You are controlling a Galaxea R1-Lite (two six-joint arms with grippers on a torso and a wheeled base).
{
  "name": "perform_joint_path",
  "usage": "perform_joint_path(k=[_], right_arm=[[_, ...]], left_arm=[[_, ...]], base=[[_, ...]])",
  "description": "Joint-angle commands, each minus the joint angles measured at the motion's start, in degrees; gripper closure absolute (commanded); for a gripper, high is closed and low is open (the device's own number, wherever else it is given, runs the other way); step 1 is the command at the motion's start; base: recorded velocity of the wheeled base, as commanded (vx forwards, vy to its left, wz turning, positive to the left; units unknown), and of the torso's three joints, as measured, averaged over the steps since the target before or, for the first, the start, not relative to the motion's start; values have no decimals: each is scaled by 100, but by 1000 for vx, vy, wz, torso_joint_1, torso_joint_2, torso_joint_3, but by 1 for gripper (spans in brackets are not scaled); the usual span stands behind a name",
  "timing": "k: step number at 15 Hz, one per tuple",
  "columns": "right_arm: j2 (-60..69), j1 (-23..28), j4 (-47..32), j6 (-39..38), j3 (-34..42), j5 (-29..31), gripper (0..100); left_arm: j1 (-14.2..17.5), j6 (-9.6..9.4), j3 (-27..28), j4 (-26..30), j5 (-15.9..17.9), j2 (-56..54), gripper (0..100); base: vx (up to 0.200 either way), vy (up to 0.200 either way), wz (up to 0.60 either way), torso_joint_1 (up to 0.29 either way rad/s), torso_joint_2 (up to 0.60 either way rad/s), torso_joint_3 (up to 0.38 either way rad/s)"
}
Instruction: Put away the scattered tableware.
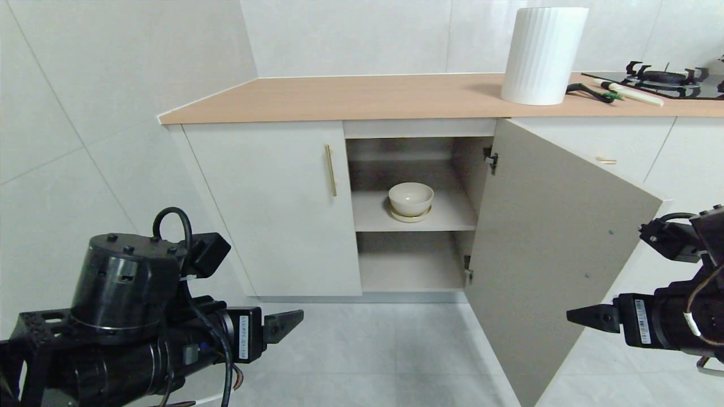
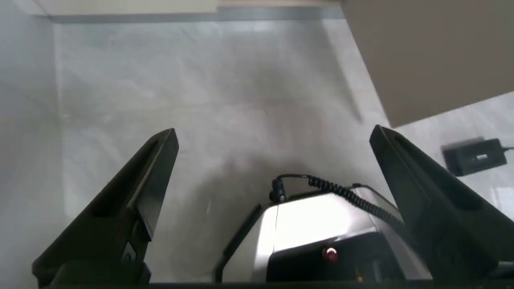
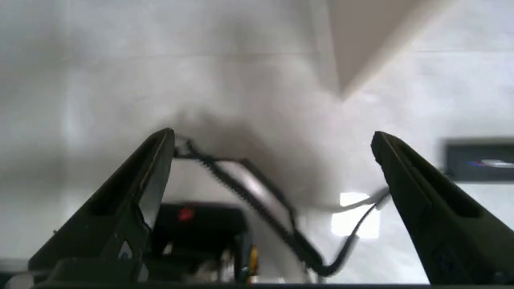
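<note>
A cream bowl (image 1: 411,198) sits on a small plate (image 1: 410,216) on the middle shelf of the open cabinet (image 1: 413,212). My left gripper (image 1: 288,325) hangs low at the front left, over the floor, well short of the cabinet. Its fingers (image 2: 132,201) stand wide apart with nothing between them. My right gripper (image 1: 585,316) is at the front right, beside the open door (image 1: 543,254). It is open too, its fingers (image 3: 426,201) spread and empty.
The left cabinet door (image 1: 283,209) with a brass handle (image 1: 330,169) is closed. On the wooden counter (image 1: 367,96) stand a white ribbed cylinder (image 1: 543,53), a green-handled utensil (image 1: 619,92) and a gas hob (image 1: 667,79). Tiled floor (image 1: 396,345) lies free in front.
</note>
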State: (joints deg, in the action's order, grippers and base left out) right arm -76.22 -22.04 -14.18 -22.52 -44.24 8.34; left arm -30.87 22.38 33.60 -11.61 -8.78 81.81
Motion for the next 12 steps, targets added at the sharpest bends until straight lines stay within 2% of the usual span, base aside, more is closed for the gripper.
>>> perform_joint_path(k=[1,2,5,6,9,12], right_arm=[[-25,631,-24,274,-76,-8,0],[-25,1149,-24,529,-173,-25,0],[-78,2230,12,1021,-357,-60,0],[-166,2441,29,1030,-454,-87,0],[-763,2819,750,933,-489,-131,0],[-1449,2881,1725,230,-410,-131,0]], left_arm=[[2,3,-11,0,-1,-7,0],[10,3,-11,0,-1,-7,0],[10,3,-11,0,-1,-7,0],[10,3,-11,0,-1,-7,0],[10,12,-2,0,-1,-7,0],[10,12,-2,0,8,2,0]], base=[[0,0,0,0,0,0],[0,0,0,0,0,0],[0,0,0,0,0,0],[0,0,0,0,0,0],[0,0,0,0,0,0],[0,0,0,0,0,0]])
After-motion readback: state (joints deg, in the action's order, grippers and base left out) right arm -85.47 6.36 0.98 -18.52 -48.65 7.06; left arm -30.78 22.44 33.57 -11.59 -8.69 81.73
